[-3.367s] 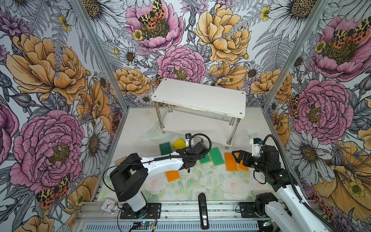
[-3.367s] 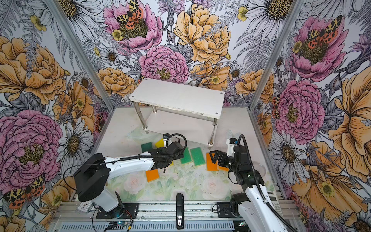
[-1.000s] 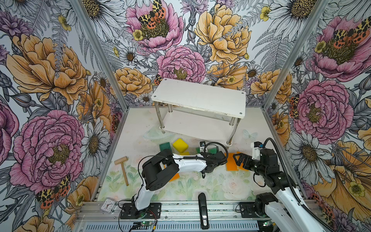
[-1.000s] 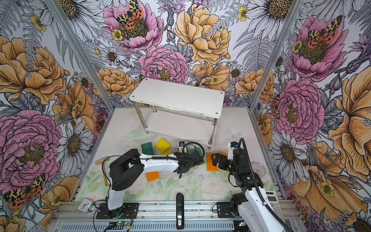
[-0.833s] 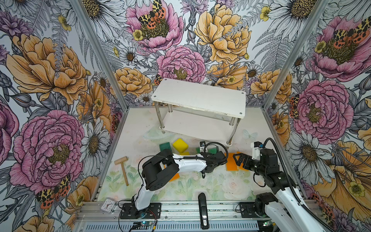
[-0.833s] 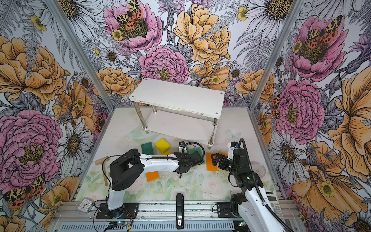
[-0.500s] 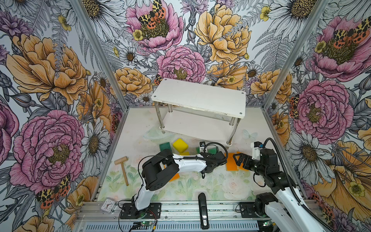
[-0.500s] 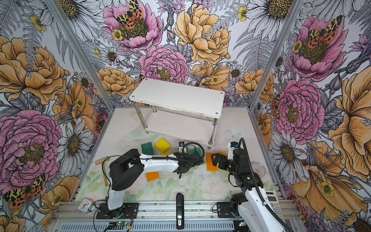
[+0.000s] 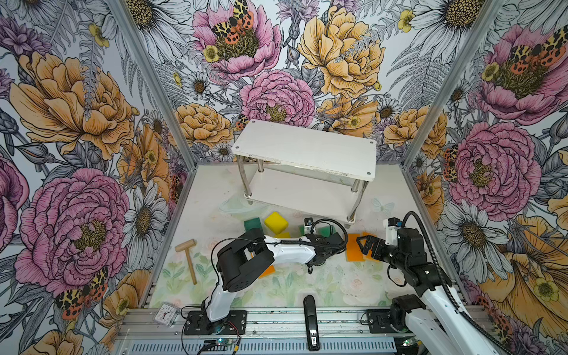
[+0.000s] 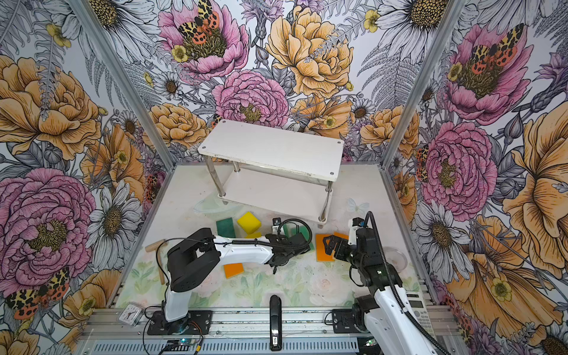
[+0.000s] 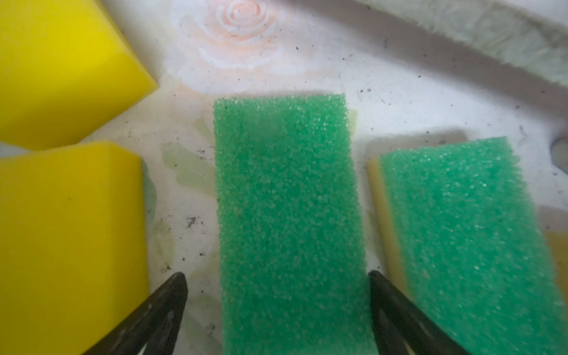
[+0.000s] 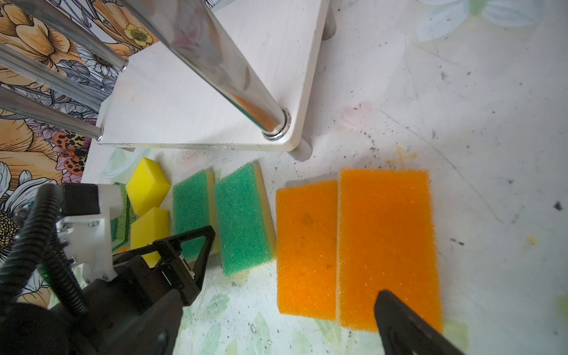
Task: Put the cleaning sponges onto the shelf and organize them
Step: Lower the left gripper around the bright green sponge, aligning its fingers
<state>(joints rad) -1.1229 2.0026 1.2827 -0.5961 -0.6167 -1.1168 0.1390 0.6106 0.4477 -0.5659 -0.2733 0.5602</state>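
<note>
Left wrist view shows the left jaws, having just reached farther across, apart astride a light green sponge [image 11: 289, 221] on the counter [image 11: 399, 92] before the bare shelf [image 9: 307, 147], right jaws wide over an orange sponge [image 12: 387, 246]: first grasp looks ready, nothing shelved.

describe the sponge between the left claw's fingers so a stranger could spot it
Find the white two-tier shelf; look just in front of it. It is the light green sponge beside a yellow sponge; its light green twin lies beside the orange ones.
</note>
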